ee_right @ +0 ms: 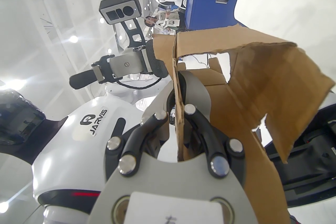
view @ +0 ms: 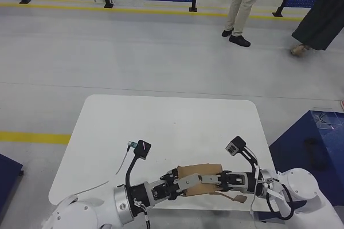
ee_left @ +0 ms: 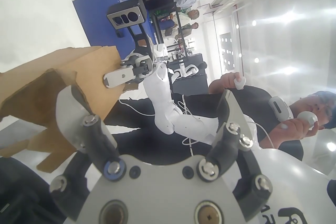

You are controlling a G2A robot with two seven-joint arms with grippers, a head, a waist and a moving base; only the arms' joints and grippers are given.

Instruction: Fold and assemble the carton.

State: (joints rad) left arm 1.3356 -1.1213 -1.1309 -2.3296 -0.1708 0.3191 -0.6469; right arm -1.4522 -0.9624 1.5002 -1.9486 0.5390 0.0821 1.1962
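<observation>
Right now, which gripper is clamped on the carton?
The right gripper: it pinches a wall of the carton edge-on. The left gripper is spread wide open, not clamping.

Grey floor [view: 160,51] carries yellow lines [view: 23,137]. A white table [view: 160,126] stands centrally, with a blue cabinet [view: 315,143] near its right side. Ceiling lights [ee_left: 284,16] are lit overhead.

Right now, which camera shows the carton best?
Right wrist view: the carton is close, flaps and fold plain, in the right gripper. Top view shows it small between arms; left wrist view, one end.
</observation>
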